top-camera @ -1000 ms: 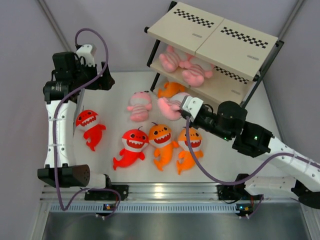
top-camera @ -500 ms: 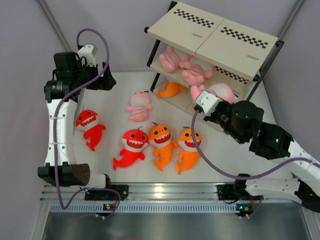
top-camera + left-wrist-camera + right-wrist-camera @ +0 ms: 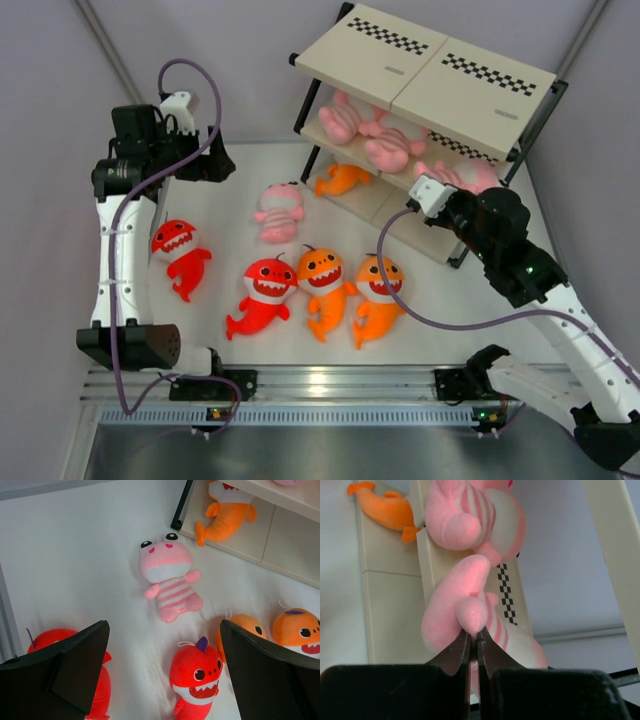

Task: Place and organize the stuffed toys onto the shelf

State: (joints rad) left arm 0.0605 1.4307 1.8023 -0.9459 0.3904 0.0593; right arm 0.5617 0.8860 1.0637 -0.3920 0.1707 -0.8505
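Pink plushie [image 3: 470,615] pinched between right fingers [image 3: 451,656].

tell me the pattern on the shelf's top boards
Black-and-white checkered strips, clearest in the top external view.

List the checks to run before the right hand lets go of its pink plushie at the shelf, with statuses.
1. The right hand shut on the held pink plushie: ok.
2. Held plushie over the middle board: ok.
3. Plushie resting on that board: cannot tell.
4. Apart from the two shelved pink plushies: cannot tell.
5. The left hand open, away from the shelf: ok.
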